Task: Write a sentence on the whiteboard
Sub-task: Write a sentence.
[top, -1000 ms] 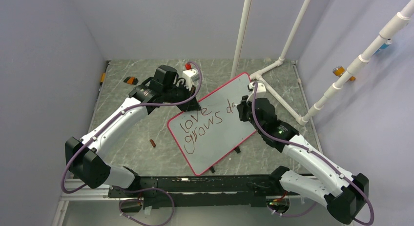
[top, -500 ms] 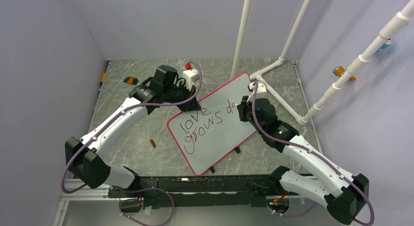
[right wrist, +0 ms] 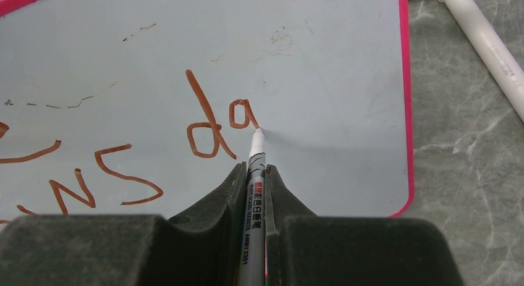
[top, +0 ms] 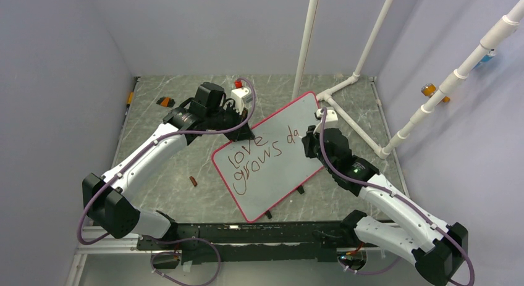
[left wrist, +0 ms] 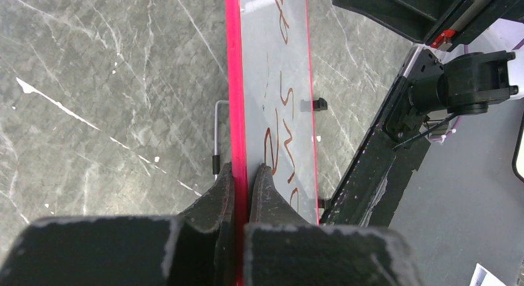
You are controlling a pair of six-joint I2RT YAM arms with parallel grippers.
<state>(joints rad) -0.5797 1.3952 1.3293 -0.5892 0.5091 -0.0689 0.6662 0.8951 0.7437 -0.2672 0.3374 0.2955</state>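
Two claws are busy with one board. The left gripper [left wrist: 242, 172] is squeezed shut on the pink-red rim of the whiteboard [top: 281, 175], with one finger on each side of the edge. The right gripper [right wrist: 253, 170] is clamped on a thin grey marker [right wrist: 256, 159]. The marker's white tip touches the board just to the right of a small "a".

The whiteboard lies in the middle of the grey table [top: 167, 168], turned at a slant between the two arms. The sentence [top: 256, 155] reads "love", "grows" and "da" in thin dark red lines. I think the last word is only just begun.

The board looks flat, stiff and light. Its face is smooth and shiny, its corners are round, and two little black clips [top: 300, 189] sit on its near edge. The table looks like smooth stone with white veins, so I think the board could slide when the pen pushes on it. The rim seems the best place to hold it, because the frame gives the fingers something to bite. A touch on the slick white face could smear the wet ink.

The marker is round, thin and smooth. It may twist or slip between the dull black fingers if it is pressed too hard, so a soft push looks safest
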